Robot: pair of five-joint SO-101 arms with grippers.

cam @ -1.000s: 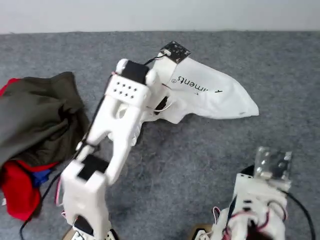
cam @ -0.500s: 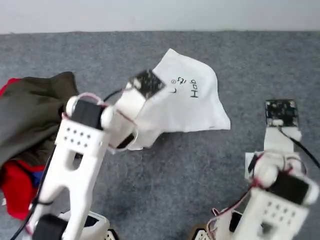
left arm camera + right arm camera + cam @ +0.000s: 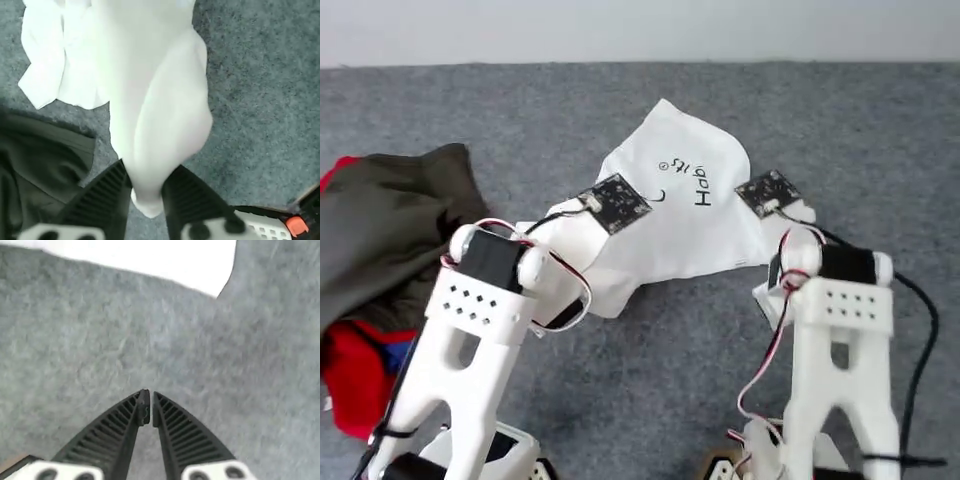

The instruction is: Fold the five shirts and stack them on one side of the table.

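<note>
I have the white shirt [image 3: 680,225] in the middle of the table [image 3: 660,380], crumpled, black print facing up, its long axis slanting from near-left to far-right; my left gripper [image 3: 147,192] is clamped on a bunched fold at its near-left end; my right gripper [image 3: 148,407] is all but closed on nothing, just beside the shirt's right edge; the dark and red shirts [image 3: 390,220] lie heaped at the left edge.

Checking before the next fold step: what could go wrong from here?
1. Left gripper pinches a bunched fold of the white shirt; pulling may drag it crumpled, not flat.
2. Right gripper is shut over bare table beside the shirt's edge; unless it opens, it grabs nothing.
3. The dark shirt lies close to the white one and could snag.
</note>
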